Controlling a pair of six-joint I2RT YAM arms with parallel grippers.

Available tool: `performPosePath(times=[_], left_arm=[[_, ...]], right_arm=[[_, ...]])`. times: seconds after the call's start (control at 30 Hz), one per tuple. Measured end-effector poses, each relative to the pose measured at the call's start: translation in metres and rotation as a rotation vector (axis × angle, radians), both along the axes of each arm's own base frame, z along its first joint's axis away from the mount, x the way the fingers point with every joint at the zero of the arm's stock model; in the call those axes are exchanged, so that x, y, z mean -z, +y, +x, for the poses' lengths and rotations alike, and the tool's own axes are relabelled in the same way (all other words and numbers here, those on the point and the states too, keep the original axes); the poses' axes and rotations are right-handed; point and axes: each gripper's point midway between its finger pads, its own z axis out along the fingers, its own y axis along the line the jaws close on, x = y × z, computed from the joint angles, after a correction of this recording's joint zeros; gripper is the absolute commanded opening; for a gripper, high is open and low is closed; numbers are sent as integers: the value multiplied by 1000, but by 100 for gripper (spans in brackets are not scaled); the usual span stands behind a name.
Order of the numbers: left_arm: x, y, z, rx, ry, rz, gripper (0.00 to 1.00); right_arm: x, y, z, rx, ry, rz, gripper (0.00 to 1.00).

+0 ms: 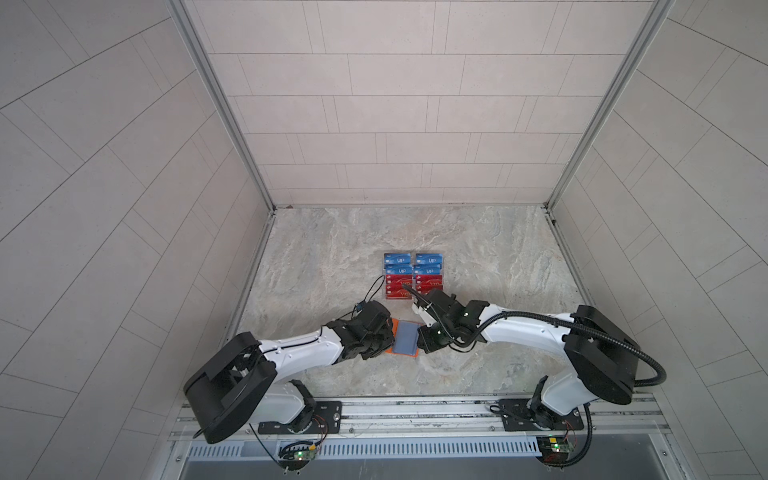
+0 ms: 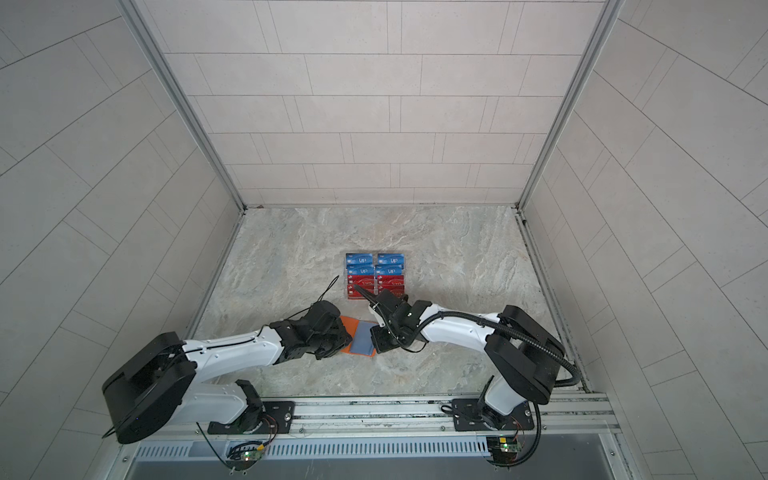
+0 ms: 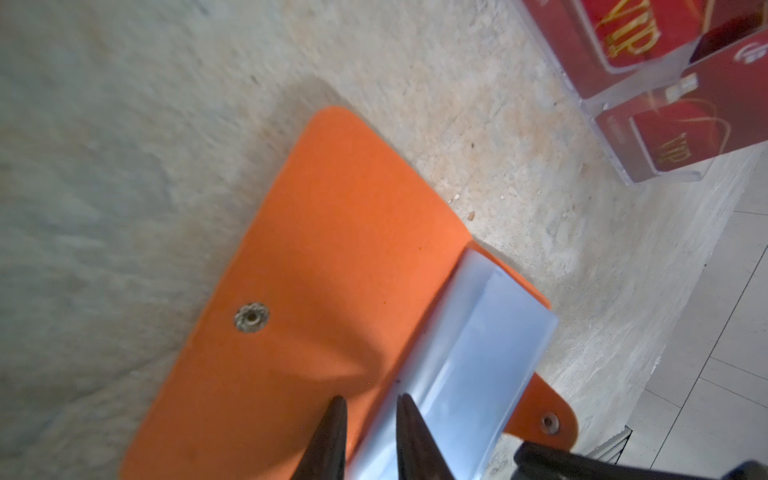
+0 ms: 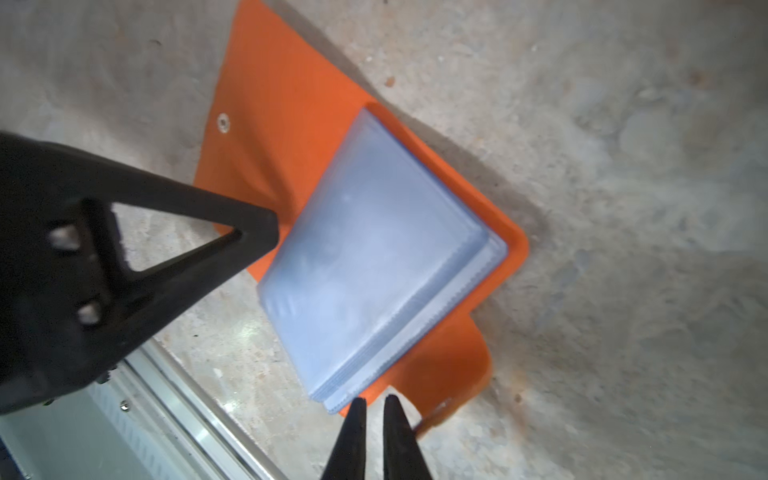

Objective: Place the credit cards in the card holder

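While the card holder (image 4: 291,104) lies spread open on the table (image 1: 478,257) near its front edge, its stack of clear sleeves (image 4: 374,249) shows no lettering through it. By my reading no card is in yet. All the credit cards (image 1: 413,276) in view sit in the tiered clear stand (image 3: 636,89) just behind, blue rows at the back and red at the front, so the opening is done and the loading is all left.

The left gripper (image 3: 370,415) has its jaws a little apart, one tip over the orange cover and the other over the sleeves. The right gripper (image 4: 376,409) meets the opposite edge by the snap tab (image 3: 548,422), jaws nearly together — whether they nip anything I cannot tell.

Room is tight between the grippers and toward the stand — bare table lies open on both sides, with the walls well apart.
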Motion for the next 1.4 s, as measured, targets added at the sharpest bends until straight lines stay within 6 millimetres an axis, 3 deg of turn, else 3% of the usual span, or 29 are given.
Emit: performPosePath(times=[0.3,0.5,0.83,1.1,1.4], left_arm=[[-14,-11,0,62,3,-10,40],[-27,-20,7,129,-31,-24,46],[-32,-23,20,247,-18,-103,44],[-33,-31,31,354,-14,-147,38],[-26,-32,28,419,-3,-165,38]], right_arm=[[23,-14,11,4,-15,-91,12],[21,-13,12,4,-20,-85,13],[5,-2,20,9,-62,-21,15],[14,7,28,16,-60,-13,15],[18,10,32,21,-62,-10,15]])
